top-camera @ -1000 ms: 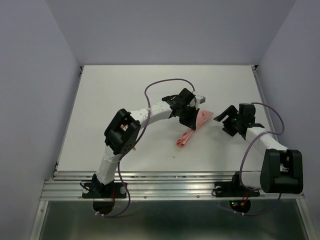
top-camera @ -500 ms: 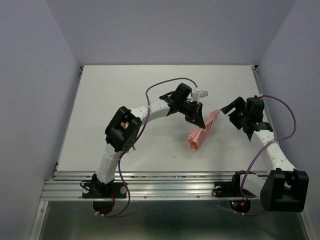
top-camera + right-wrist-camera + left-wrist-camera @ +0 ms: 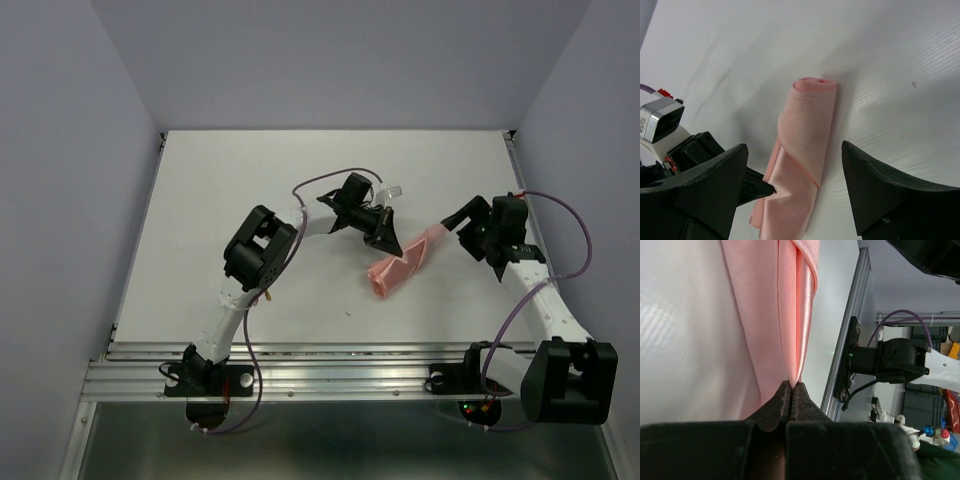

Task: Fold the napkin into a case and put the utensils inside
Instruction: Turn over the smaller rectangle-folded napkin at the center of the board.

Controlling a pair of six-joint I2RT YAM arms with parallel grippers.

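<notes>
- Now, the shiny salmon-pink cloth napkin (image 3: 405,262), rolled into a narrow strip, lies slantwise on the white table (image 3: 250,180) between both arms.
- The left gripper (image 3: 791,389) is pinched tight on one fold of it.
- The right gripper (image 3: 792,150) hangs spread wide over the strip, holding nothing.

Bright, even light; soft shadows

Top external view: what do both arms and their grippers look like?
The left arm and right arm have white links, black joint housings and a looping purple cable each. The left gripper and right gripper are black, with wedge-shaped fingers.
</notes>
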